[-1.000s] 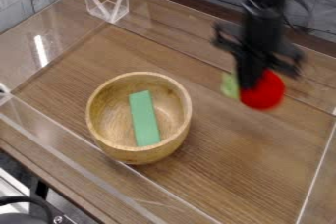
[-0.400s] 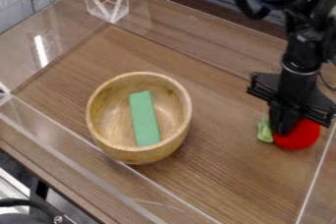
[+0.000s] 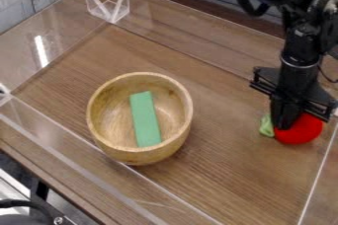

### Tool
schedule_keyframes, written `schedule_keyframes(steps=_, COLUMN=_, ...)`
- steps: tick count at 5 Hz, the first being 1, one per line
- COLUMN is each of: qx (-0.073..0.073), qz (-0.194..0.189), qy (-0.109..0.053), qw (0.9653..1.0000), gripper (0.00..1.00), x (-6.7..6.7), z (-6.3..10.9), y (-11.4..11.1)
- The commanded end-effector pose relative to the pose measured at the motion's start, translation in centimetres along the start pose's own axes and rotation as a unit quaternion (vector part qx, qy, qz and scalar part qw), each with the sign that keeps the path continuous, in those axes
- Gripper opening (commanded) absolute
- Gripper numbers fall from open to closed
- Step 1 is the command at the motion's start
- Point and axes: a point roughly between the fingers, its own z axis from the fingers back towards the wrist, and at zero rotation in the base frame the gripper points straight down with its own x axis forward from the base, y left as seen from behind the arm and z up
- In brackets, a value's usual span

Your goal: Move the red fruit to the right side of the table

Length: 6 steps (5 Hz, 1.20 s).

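Observation:
The red fruit is a small round bright red toy with a green leafy bit at its left. It sits low at the right side of the brown wood-grain table, close to the right acrylic wall. My black gripper points straight down onto it, shut on its top. Whether the fruit rests on the wood or hangs just above it I cannot tell.
A round light wooden bowl stands left of centre with a flat green block lying in it. Low clear acrylic walls enclose the table on all sides. A clear triangular stand is at the far left corner.
The gripper has carried the red fruit to the right and down, from mid-air beside the bowl to the tabletop level near the right wall. Over the last half second it barely moved.

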Motion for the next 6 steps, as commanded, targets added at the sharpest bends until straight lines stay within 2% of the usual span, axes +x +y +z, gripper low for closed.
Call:
schedule_keyframes(steps=1, qx=-0.002, qz=-0.016, qy=0.0, qw=0.9999, gripper=0.0, x=0.4, z=-0.9, y=0.2)
schedule_keyframes(steps=2, qx=-0.005, qz=-0.032, qy=0.004, qw=0.9995, gripper=0.0, x=0.4, z=-1.4, y=-0.1)
schedule_keyframes(steps=4, qx=-0.002, qz=0.029, qy=0.008, qw=0.9995, gripper=0.0, x=-0.2, z=-1.7, y=0.1)
schedule_keyframes(steps=6, qx=-0.005, qz=0.018, qy=0.017, qw=0.9997, gripper=0.0, x=-1.5, z=-0.8, y=2.4)
